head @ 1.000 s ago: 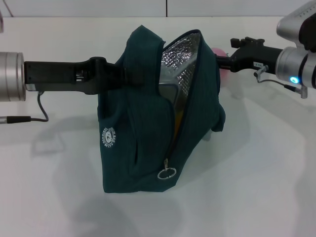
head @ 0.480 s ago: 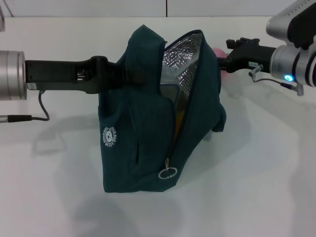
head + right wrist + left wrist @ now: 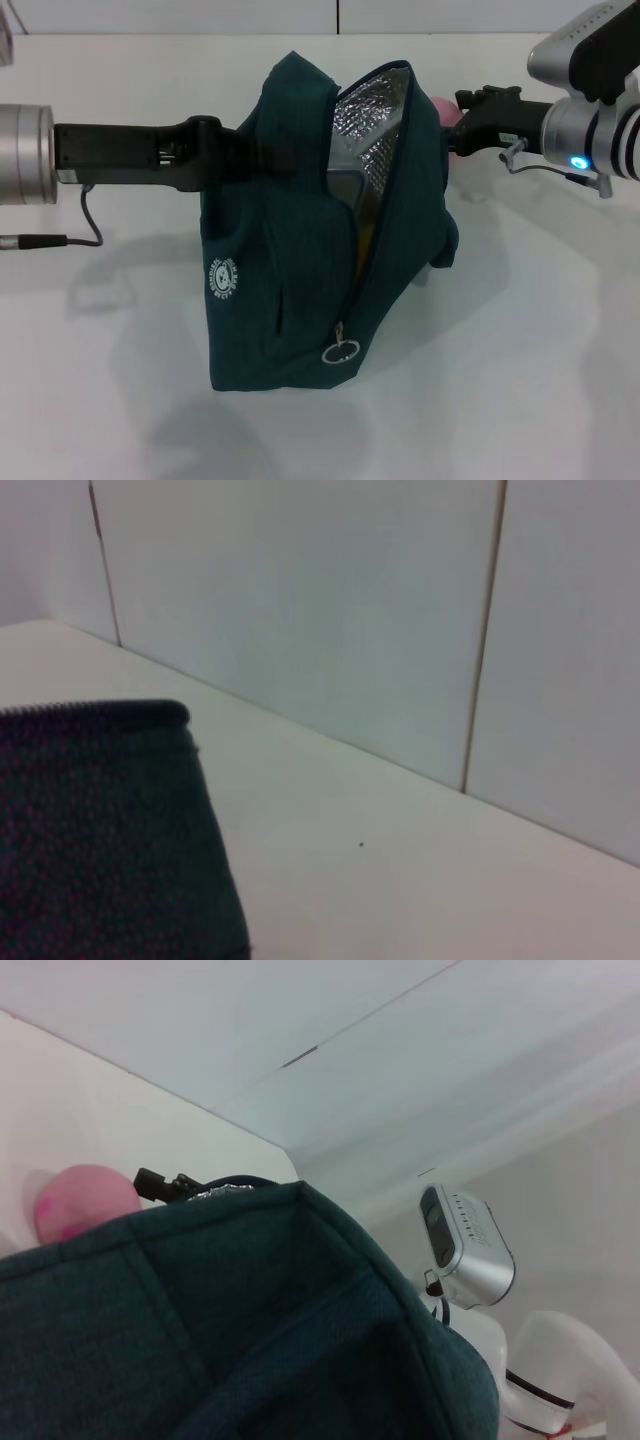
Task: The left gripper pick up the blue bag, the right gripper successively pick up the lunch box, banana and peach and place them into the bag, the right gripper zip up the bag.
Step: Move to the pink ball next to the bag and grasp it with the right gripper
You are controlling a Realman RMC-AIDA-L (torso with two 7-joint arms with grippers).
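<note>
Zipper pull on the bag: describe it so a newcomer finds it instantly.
Start at the dark teal bag standing mid-table, held at its top by the left gripper. Follow the open zipper down its front edge to the small silver ring hanging near the bottom. It is the only metal loop there; the nearby white round logo is flat print.

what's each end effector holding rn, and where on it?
Left end effector: blue bag, gripped at its upper edge. Right end effector: at the peach behind the bag; hold can't be confirmed.
</note>
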